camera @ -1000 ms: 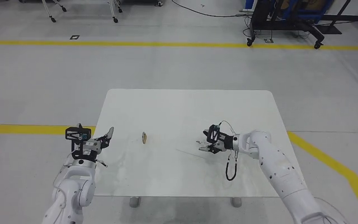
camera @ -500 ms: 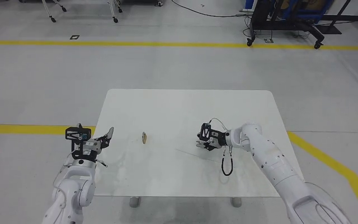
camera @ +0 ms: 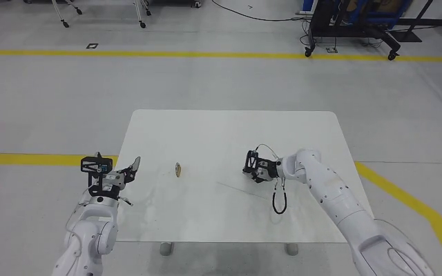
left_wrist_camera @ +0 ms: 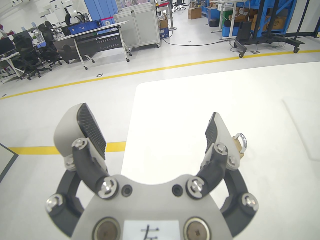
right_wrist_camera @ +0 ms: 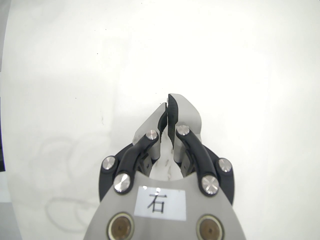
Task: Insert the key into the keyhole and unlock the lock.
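Resting on the table [camera: 228,138], the brass lock [left_wrist_camera: 239,149] looks rigid, light, skid-prone; its body suits clamping. Left gripper [left_wrist_camera: 148,111] gapes wide; right gripper [right_wrist_camera: 167,101] is pinched tight, contents uncertain.

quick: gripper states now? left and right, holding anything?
Left gripper: open, empty.
Right gripper: closed; whether the key is pinched between its fingers cannot be told.

- A white rectangular bench [camera: 228,127] with rounded corners takes up the middle of the top view.
- A small brass padlock with a silver shackle [camera: 178,170] lies on it, left of centre.
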Motion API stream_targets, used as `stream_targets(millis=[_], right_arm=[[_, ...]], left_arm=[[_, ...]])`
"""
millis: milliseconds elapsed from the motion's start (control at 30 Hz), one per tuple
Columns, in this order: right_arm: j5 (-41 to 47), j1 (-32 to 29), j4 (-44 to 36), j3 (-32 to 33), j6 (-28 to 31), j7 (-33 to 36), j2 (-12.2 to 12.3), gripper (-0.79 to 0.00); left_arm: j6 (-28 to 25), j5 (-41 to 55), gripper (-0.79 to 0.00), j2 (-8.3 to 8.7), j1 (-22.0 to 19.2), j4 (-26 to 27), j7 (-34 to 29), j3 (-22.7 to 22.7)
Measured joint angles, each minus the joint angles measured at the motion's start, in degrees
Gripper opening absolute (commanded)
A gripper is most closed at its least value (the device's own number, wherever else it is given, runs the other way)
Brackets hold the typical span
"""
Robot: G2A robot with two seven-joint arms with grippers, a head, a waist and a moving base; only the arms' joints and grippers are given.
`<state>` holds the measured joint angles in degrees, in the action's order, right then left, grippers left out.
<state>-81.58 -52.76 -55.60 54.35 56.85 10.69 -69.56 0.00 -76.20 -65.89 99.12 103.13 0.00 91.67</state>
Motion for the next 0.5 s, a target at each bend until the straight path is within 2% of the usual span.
stream_targets(millis=[500], right_arm=[[-2.01,-1.00,-2.04,0.05,-0.32,-4.02,0.83,-0.785]], left_arm=[[0.00,0.00,0.000,0.00,0.00,0.00,0.00,0.00]])
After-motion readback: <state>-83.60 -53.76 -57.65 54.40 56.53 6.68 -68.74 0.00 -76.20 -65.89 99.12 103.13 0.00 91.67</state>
